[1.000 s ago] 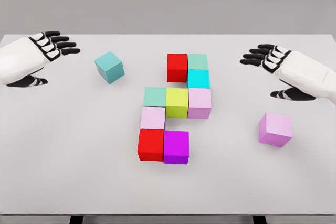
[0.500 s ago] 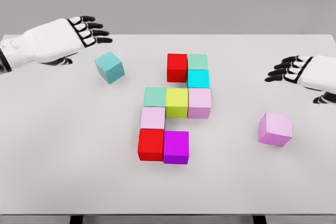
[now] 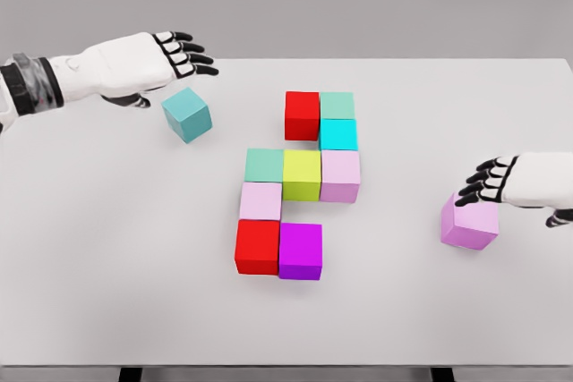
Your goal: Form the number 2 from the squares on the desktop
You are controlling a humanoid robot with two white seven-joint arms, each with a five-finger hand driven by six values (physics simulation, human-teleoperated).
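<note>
The right hand (image 3: 515,183) has dropped from the table's (image 3: 107,248) right edge onto the loose pink cube (image 3: 469,221); its fingertips rest on the cube's top, not closed around it. The left hand (image 3: 157,58) has advanced to hover just above the teal cube (image 3: 186,114), fingers extended, holding nothing. The partial figure of nine cubes (image 3: 300,181) at center is unchanged.

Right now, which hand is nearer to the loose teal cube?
Left. The left hand hovers just above and behind the teal cube; the right hand is far across the table, at the pink cube.
</note>
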